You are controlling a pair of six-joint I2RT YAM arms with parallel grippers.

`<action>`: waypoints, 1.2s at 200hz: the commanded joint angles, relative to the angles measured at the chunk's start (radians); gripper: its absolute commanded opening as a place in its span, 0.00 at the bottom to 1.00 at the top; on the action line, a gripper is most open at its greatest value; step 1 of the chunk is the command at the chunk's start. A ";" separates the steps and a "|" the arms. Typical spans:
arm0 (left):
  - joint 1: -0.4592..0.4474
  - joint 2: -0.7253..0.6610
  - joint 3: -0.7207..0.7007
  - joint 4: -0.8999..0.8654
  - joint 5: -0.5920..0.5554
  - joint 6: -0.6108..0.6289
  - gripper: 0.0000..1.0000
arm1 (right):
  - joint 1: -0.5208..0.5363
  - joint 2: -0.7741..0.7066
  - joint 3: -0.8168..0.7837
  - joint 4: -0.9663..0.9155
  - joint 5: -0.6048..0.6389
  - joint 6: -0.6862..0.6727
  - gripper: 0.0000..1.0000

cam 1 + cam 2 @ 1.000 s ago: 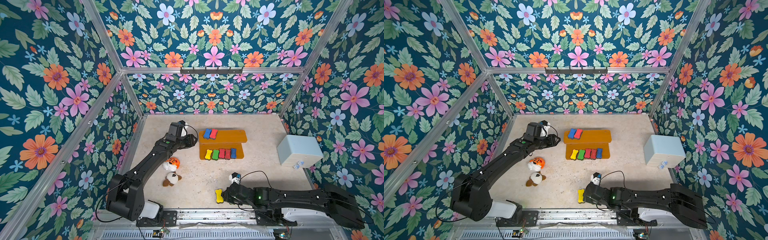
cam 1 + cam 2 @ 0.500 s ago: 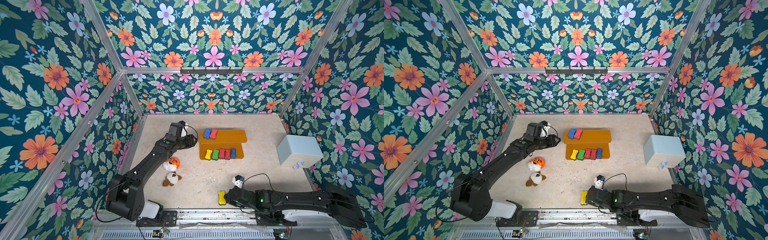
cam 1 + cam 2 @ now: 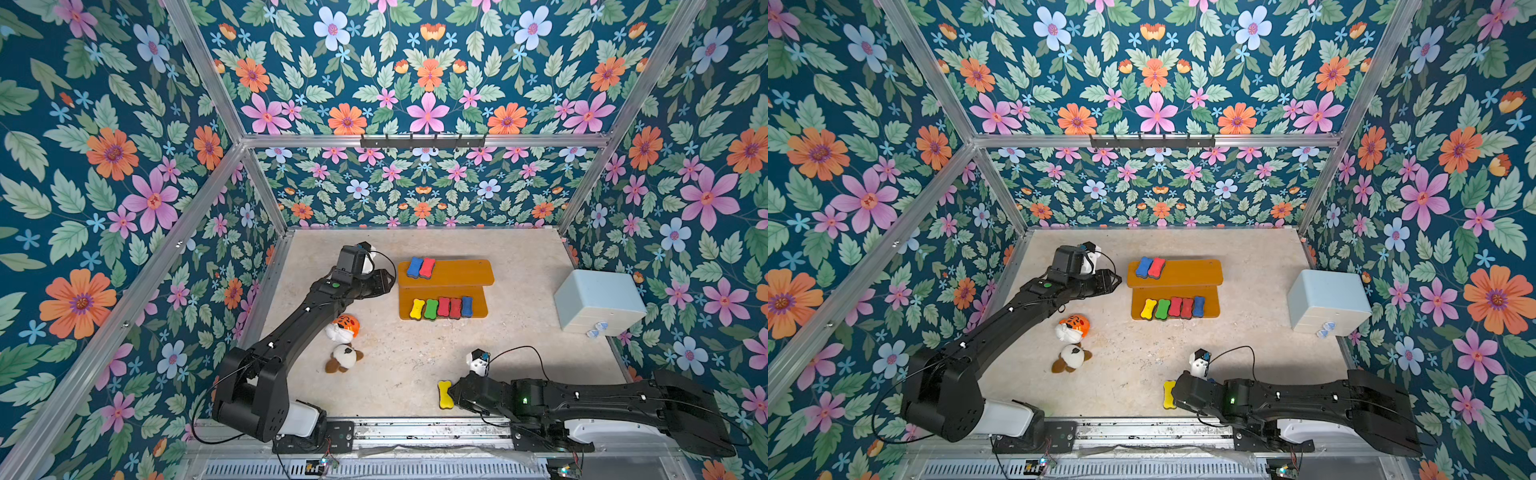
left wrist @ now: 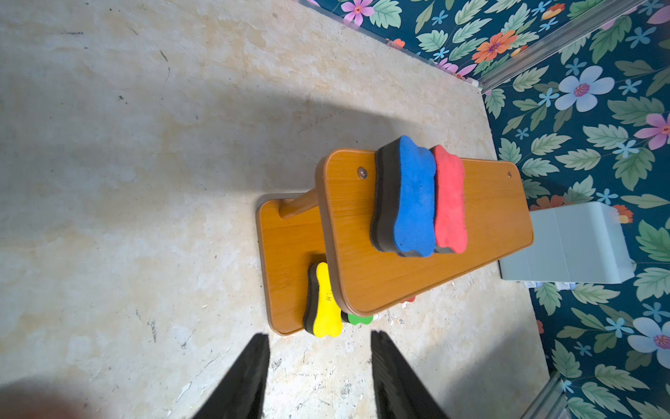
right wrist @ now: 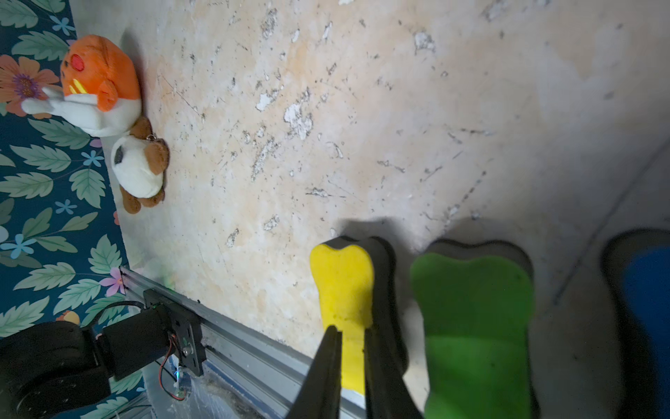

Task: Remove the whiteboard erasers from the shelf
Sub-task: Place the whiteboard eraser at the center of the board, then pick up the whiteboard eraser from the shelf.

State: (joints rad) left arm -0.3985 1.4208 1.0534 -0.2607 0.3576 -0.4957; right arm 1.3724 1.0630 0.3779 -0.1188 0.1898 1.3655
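Shelf (image 3: pixel 453 272): orange-brown two-tier stand on the far half of the table (image 3: pixel 519 249), with seven whiteboard erasers on it.
Upper tier: blue eraser (image 3: pixel 414 267) and red eraser (image 3: pixel 427 267) lie side by side, touching, at the left end.
Lower tier: row of five erasers (image 3: pixel 442 307) packed together, running yellow, green, red, red, blue from left to right.
Left gripper (image 3: pixel 388 282): fingers spread with nothing between them, hovering just beside the shelf's left end.
Right gripper (image 3: pixel 453 392): low at the table's front edge, close to the rail (image 3: pixel 415 432). Its fingers sit on either side of the loose yellow eraser (image 5: pixel 342 283). They seem to touch it, but I cannot tell whether they are clamping it.
Loose yellow eraser, from above: on the table well in front of the shelf, yellow face showing.
Beside it: loose green eraser (image 5: pixel 475 326) and loose blue eraser (image 5: pixel 649 308) lie on the table in the right wrist view. In both top views the right arm hides them.
Plush toys: orange toy (image 3: pixel 345 326) and brown-and-white toy (image 3: pixel 344 357), touching, beside the left arm.
Pale blue box (image 3: pixel 598 301): at the table's right edge, well apart from the shelf.
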 commanded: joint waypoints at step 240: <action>0.007 0.259 0.439 -0.128 -0.198 0.099 0.51 | -0.748 0.569 0.876 0.090 -0.240 -0.664 0.44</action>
State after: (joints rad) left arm -0.3965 1.6714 1.4937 -0.3824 0.1719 -0.4133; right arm 0.6380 1.5799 1.2018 -0.0364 0.0044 0.7368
